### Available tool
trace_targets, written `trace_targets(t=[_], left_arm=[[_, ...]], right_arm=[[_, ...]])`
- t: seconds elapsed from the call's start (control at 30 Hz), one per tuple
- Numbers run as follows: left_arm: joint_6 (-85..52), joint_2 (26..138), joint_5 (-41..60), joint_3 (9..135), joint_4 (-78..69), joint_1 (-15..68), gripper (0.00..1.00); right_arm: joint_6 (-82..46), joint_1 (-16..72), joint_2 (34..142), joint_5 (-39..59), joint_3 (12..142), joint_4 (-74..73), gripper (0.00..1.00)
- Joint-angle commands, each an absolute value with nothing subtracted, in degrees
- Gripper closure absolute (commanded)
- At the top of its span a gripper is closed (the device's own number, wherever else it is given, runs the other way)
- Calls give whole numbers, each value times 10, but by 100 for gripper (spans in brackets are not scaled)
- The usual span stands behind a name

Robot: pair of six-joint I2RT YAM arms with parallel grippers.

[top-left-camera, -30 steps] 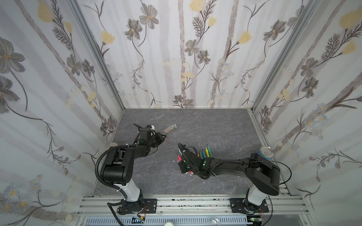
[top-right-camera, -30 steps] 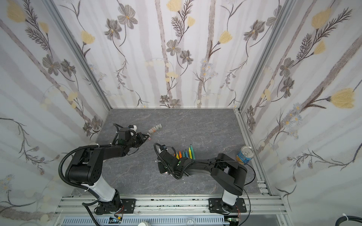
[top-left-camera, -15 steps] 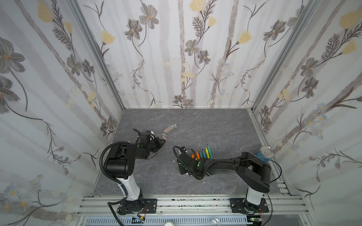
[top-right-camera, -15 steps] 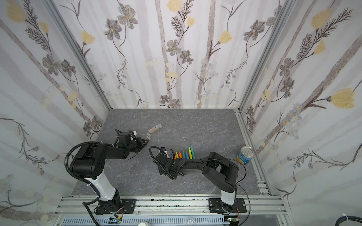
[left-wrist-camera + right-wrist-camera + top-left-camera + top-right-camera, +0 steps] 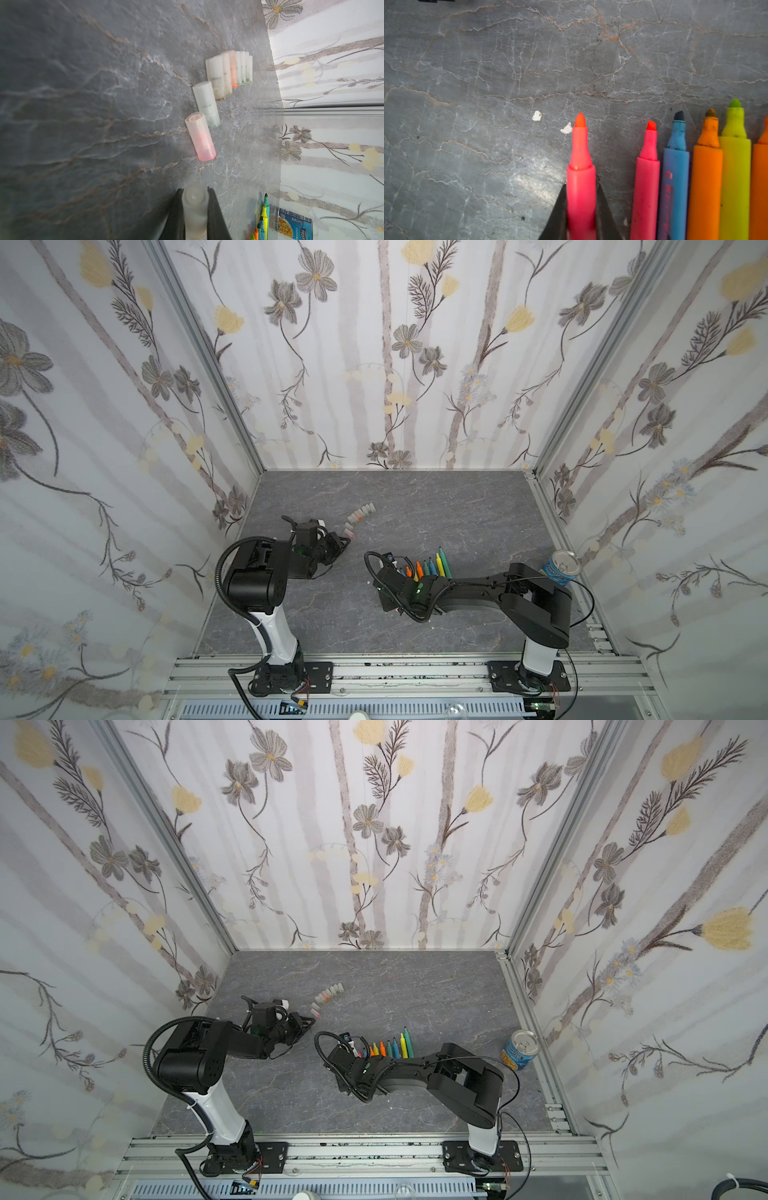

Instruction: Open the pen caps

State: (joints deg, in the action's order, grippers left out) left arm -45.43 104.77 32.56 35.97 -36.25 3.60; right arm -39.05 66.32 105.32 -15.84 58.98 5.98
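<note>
The right gripper (image 5: 581, 185) is clamped on the barrel of a pink pen (image 5: 580, 149). Its bare tip points along the table (image 5: 488, 83), just beside the other pens (image 5: 706, 176), which lie in a row. To do this step well, I judge the pen should be lowered flat, parallel to its neighbour and slightly apart. The gripper should then let go without nudging the row.

Farther off, the left gripper (image 5: 195, 189) grips a clear cap (image 5: 194, 212), just short of the pink-stained cap (image 5: 200, 136) that ends the line of caps (image 5: 228, 70). That cap should go down on its side in line with the rest, low enough that it does not roll when freed.
</note>
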Motion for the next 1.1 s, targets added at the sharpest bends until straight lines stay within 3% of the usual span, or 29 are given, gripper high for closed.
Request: trace_targets(t=[0.0, 0.87, 1.07], left_arm=[[-459, 1052, 316, 366, -380, 32, 91], [-467, 1052, 319, 371, -391, 26, 70], [-459, 994, 320, 371, -360, 24, 67]], right_arm=[[-400, 664, 1053, -175, 594, 67, 85], [-392, 668, 1044, -206, 598, 83, 74], [-336, 660, 974, -259, 609, 104, 63]])
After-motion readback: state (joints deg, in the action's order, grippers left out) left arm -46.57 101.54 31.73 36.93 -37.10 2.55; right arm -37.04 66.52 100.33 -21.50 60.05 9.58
